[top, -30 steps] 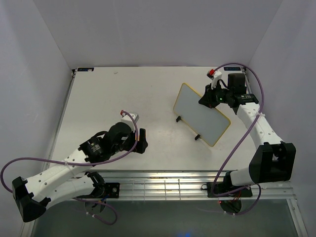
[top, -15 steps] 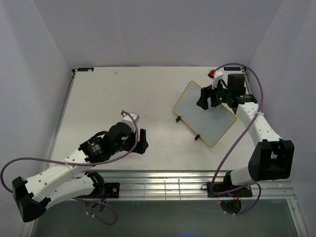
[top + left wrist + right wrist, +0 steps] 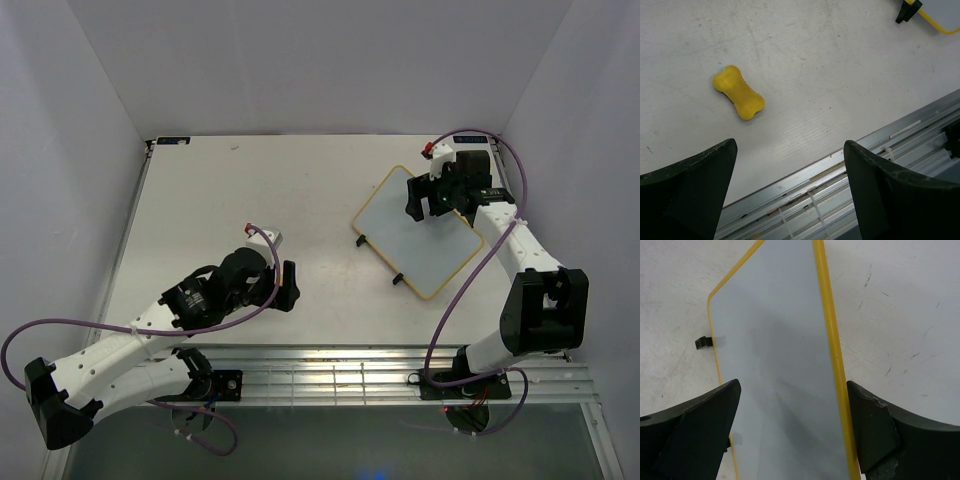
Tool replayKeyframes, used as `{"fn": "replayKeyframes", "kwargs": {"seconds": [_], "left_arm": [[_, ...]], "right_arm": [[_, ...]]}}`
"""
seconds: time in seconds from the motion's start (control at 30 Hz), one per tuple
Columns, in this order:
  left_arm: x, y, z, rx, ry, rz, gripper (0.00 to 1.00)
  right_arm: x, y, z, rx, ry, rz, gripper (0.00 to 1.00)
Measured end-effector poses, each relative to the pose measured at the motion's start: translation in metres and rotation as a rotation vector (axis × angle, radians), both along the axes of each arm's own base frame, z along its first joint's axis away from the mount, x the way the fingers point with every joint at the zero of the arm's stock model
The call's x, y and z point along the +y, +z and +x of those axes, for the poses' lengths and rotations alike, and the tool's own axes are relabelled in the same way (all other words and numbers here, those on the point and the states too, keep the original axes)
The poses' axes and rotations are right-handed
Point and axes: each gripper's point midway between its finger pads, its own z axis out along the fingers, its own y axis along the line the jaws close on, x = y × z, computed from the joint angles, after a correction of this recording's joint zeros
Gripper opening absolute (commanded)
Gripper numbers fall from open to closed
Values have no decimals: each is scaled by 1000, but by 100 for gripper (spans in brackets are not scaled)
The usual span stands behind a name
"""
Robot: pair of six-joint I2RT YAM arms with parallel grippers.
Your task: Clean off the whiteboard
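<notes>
Over on the left, my left claw [image 3: 790,145] hung with its fingers apart above the counter [image 3: 250,190], facing the yellow eraser [image 3: 738,92] that lay loose ahead of it. I judged that a ready stance for a pick-up. That wrist camera showed the eraser; the overhead view showed only a bit of it. Further right, the whiteboard [image 3: 415,240] lay on the counter's right side. My right claw [image 3: 792,385] was at its far edge, fingers spread, with the edge between them and resting against one. Its wrist camera showed a bare white face with no writing I could make out, a detail too fine to judge from overhead.
</notes>
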Motion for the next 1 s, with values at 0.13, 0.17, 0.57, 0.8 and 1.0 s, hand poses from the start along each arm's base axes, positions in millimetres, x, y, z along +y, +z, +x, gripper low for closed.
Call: {"fn": "replayKeyframes", "kwargs": {"seconds": [0.13, 0.17, 0.57, 0.8, 1.0], "left_arm": [[6, 0, 4, -12, 39, 14, 98], [7, -1, 5, -14, 50, 19, 98], [15, -5, 10, -16, 102, 47, 98], [19, -7, 10, -13, 121, 64, 98], [28, -6, 17, -23, 175, 69, 98]], "right_arm": [[-5, -1, 2, -1, -27, -18, 90], [-6, -1, 2, -1, -35, -22, 90], [-26, 14, 16, -28, -174, -70, 90], [-43, 26, 21, -38, -285, -115, 90], [-49, 43, 12, -40, -381, -90, 90]]}}
